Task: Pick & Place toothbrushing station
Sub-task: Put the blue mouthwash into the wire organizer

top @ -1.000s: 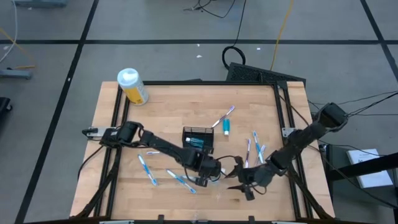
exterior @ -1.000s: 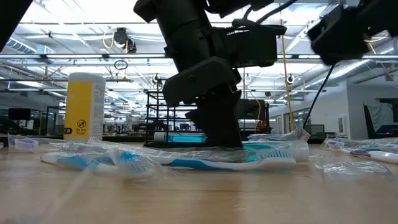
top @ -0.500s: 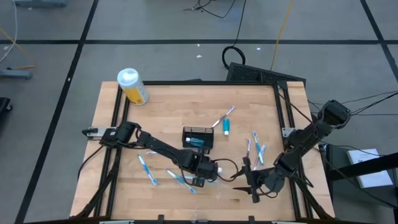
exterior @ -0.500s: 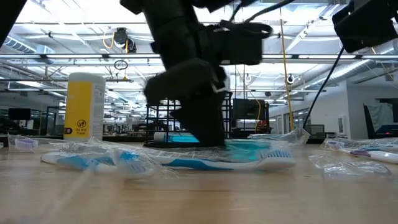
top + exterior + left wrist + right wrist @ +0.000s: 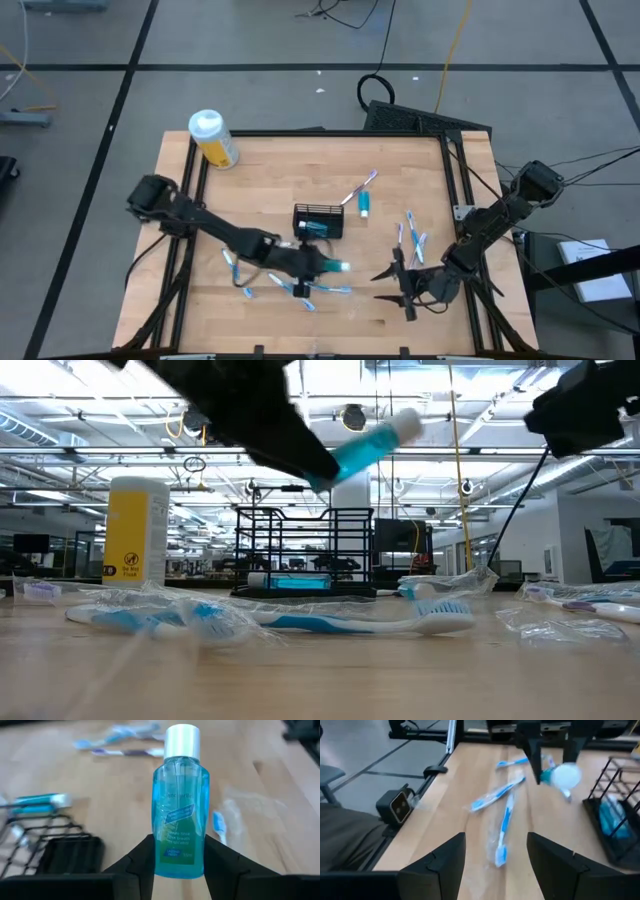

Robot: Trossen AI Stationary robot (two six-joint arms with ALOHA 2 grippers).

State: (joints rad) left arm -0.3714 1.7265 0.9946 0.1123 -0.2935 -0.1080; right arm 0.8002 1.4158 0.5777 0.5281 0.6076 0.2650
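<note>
— Table of pale wood planks: where is the small black wire-mesh basket?

— Mid-table, upright. The left gripper clamps a clear teal bottle with a white cap, lifted just in front of it.

— The right gripper?

— Fingers spread, empty, near the front-right edge, beside wrapped white-and-blue toothbrushes.

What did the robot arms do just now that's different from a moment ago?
The left gripper has lifted a small teal bottle up off the table and drawn back toward the left, its jaws shut on it. The right gripper pulled back a little toward the right, jaws open and empty. The black basket, yellow bottle and scattered toothbrushes stayed put.
</note>
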